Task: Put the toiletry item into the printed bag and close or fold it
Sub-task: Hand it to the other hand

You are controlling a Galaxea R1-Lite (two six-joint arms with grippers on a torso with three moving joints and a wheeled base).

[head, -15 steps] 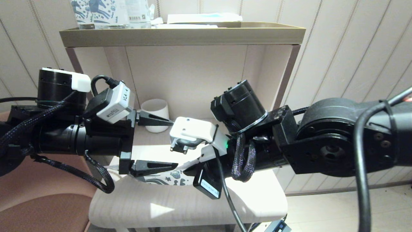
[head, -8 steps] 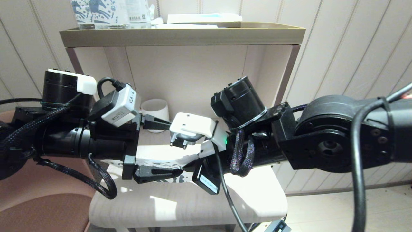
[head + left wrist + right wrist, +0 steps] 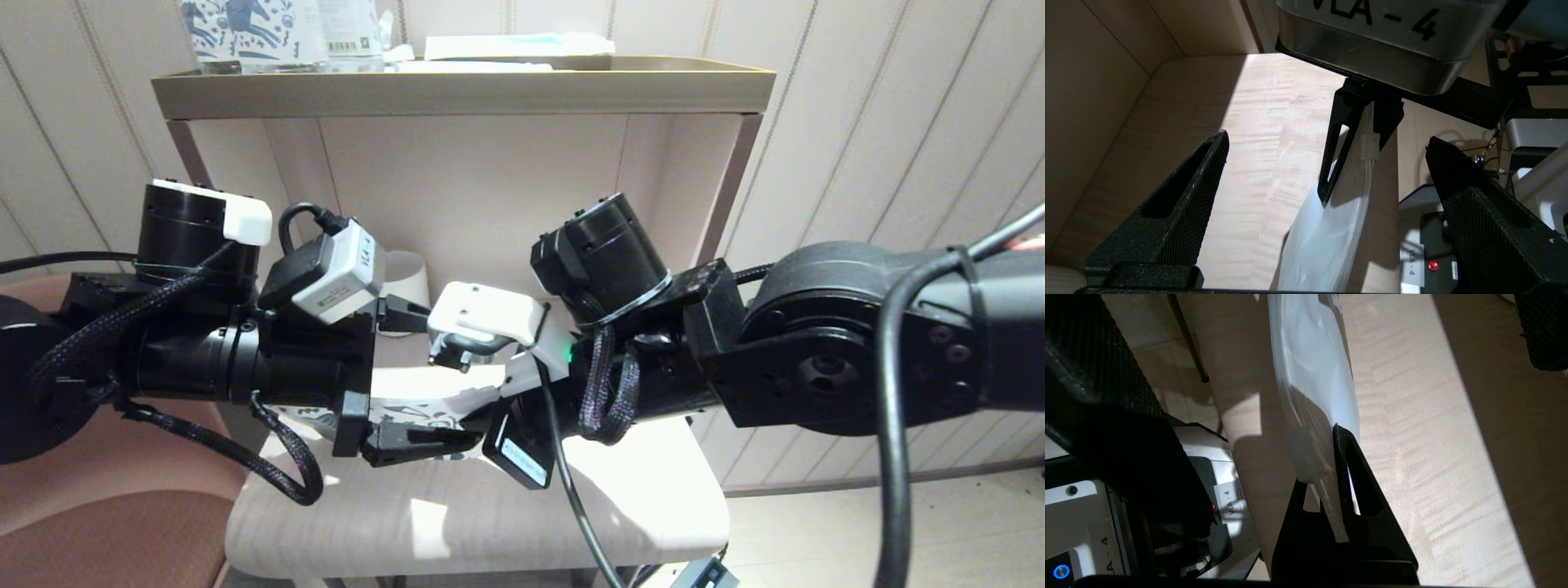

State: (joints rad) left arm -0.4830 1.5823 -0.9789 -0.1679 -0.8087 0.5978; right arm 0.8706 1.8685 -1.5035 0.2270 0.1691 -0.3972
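Two arms meet over the lower shelf (image 3: pixel 457 523) of a small beige stand. On the left, the left gripper (image 3: pixel 408 371) has its fingers spread wide. One finger (image 3: pixel 416 439) lies low at the printed side of the bag (image 3: pixel 424 400), and the other finger (image 3: pixel 404 310) is up near a white mug (image 3: pixel 406 276) at the back of the shelf. In the left wrist view the bag (image 3: pixel 1327 237) hangs between these two fingers, but I cannot tell if either one touches it.

In the middle, the bag is lifted off the shelf and stretches between both arms. Dark blue prints show on its lower face. A small white slider tab (image 3: pixel 1370 148) sits on its edge, just beside the right gripper's fingers.

On the right, the right gripper (image 3: pixel 1337 473) is pressed together on the end of the bag (image 3: pixel 1314 388) and pinches it. Its fingers (image 3: pixel 1339 155) hold the thin plastic edge between them.

I cannot see the toiletry item in any view.

On the top shelf (image 3: pixel 457 90) stand horse-printed packs (image 3: pixel 245 28), and a flat white packet (image 3: pixel 514 45) lies beside them.
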